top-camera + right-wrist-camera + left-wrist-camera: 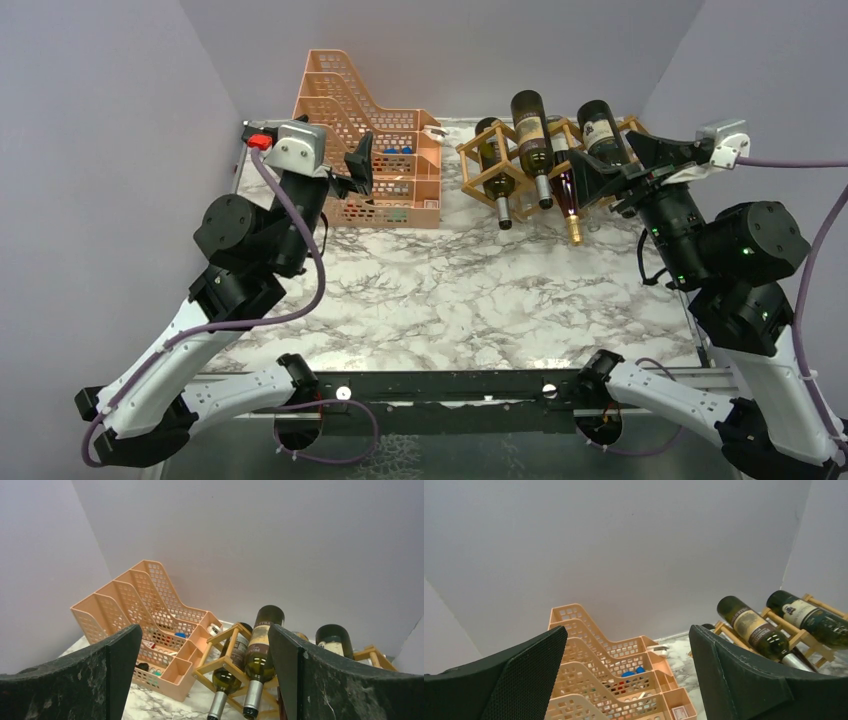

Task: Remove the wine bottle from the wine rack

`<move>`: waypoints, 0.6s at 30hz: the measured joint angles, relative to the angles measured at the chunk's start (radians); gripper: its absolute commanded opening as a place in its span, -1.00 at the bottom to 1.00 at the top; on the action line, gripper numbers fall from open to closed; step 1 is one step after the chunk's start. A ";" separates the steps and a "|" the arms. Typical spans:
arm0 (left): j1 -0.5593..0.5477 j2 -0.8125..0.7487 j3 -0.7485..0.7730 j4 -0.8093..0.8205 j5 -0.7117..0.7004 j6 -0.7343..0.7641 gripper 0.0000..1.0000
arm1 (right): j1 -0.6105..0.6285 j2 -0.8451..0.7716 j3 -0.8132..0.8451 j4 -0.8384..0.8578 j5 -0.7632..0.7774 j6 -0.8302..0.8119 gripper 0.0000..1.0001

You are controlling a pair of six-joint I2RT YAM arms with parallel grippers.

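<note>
The bottles [531,130] lay neck-down in the rack [467,150] at the table's [420,290] far right, none lifted, with the right gripper [204,630] gaping empty before them and the left gripper [628,630] likewise spread by the tray [385,190], so the reach seemed in hand, calling next for jaws round one bottle.

Wine rack [516,178]: right end hidden behind the right gripper [605,168], seen from above.
Rack base: cut off by right wrist view's lower edge.
Orange tray [340,75] contents: too small to identify.
</note>
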 measured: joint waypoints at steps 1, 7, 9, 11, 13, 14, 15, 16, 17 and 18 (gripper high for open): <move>0.019 0.003 -0.003 -0.002 0.008 -0.011 0.98 | -0.009 0.005 -0.002 0.000 0.000 0.011 0.99; 0.142 0.036 -0.032 -0.043 0.057 -0.090 0.98 | -0.067 0.068 -0.003 -0.031 0.003 0.097 0.99; 0.180 0.047 -0.044 -0.059 0.077 -0.118 0.98 | -0.085 0.101 -0.002 -0.054 0.008 0.129 0.99; 0.216 0.058 -0.057 -0.078 0.097 -0.147 0.98 | -0.102 0.143 0.000 -0.084 0.022 0.172 0.99; 0.249 0.069 -0.071 -0.103 0.118 -0.177 0.98 | -0.117 0.186 0.005 -0.118 0.039 0.210 0.99; 0.264 0.075 -0.077 -0.116 0.127 -0.192 0.98 | -0.124 0.209 0.006 -0.133 0.047 0.231 0.99; 0.275 0.080 -0.081 -0.126 0.135 -0.202 0.98 | -0.130 0.233 0.008 -0.151 0.051 0.249 0.99; 0.292 0.089 -0.084 -0.146 0.147 -0.220 0.98 | -0.137 0.260 0.009 -0.173 0.054 0.272 0.99; 0.301 0.095 -0.087 -0.158 0.154 -0.231 0.98 | -0.142 0.280 0.009 -0.189 0.053 0.284 0.99; 0.314 0.103 -0.089 -0.179 0.166 -0.248 0.98 | -0.146 0.299 0.009 -0.204 0.052 0.298 0.99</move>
